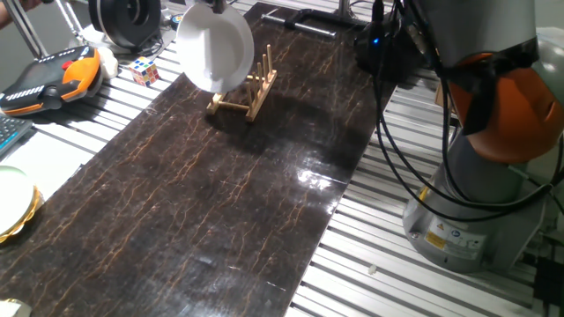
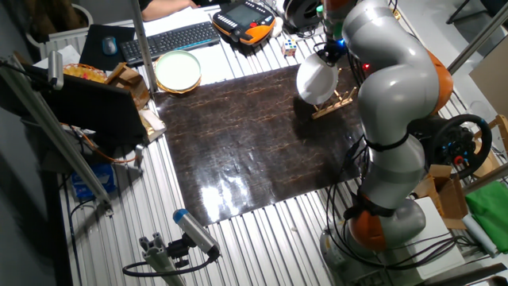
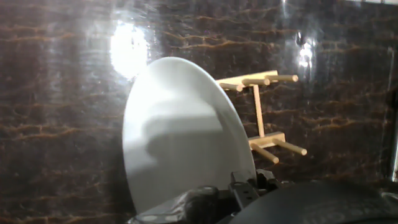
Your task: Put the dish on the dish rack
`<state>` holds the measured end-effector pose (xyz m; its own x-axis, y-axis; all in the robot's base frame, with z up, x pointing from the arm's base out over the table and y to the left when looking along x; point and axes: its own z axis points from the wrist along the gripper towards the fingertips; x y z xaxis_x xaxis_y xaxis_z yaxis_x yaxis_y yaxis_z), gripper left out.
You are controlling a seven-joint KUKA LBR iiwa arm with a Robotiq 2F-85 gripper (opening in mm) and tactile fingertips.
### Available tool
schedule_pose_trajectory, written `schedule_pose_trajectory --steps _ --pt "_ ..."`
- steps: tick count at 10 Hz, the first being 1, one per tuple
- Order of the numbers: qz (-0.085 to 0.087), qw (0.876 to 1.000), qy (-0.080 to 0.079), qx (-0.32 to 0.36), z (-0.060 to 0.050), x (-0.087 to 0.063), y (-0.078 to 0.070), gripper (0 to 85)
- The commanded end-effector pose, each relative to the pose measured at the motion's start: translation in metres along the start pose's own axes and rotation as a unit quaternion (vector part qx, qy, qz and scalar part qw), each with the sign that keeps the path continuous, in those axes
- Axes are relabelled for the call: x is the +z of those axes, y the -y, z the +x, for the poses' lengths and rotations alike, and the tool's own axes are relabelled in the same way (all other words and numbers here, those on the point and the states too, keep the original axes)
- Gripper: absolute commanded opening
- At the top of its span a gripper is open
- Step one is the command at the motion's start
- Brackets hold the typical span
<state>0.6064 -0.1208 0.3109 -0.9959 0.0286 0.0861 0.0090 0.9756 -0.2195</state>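
Observation:
The dish (image 1: 214, 48) is a plain white round plate, held upright on its edge by my gripper (image 1: 215, 5), which is shut on its top rim. It hangs at the left side of the dish rack (image 1: 249, 88), a small wooden rack with upright pegs at the far end of the dark mat. Its lower edge overlaps the rack's left pegs; I cannot tell whether it touches them. In the hand view the dish (image 3: 180, 137) runs up from my gripper (image 3: 245, 186), and the rack (image 3: 264, 118) shows to its right. The other fixed view shows the dish (image 2: 315, 79) beside the rack (image 2: 339, 102).
A pale plate with a yellow edge (image 1: 12, 198) lies off the mat's left side. A Rubik's cube (image 1: 145, 70) and an orange and black pendant (image 1: 53, 75) lie behind the mat. The arm's base (image 1: 476, 194) and cables stand at the right.

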Motion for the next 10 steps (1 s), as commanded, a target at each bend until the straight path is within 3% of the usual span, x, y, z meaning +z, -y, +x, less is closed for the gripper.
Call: schedule_pose_trajectory --steps 1,3,6,8,10 --pt "-0.003 1.0 -0.006 0.015 0.0 0.0002 0.0002 2.0" --pt "-0.002 0.999 -0.013 0.039 0.0 0.0002 0.0002 2.0" --pt "-0.011 0.999 0.003 0.051 0.0 0.0002 0.0002 2.0" --pt "-0.02 0.998 0.004 0.051 0.0 0.0002 0.0002 2.0" --pt "-0.004 0.999 0.006 0.046 0.0001 -0.0007 0.0014 2.0"
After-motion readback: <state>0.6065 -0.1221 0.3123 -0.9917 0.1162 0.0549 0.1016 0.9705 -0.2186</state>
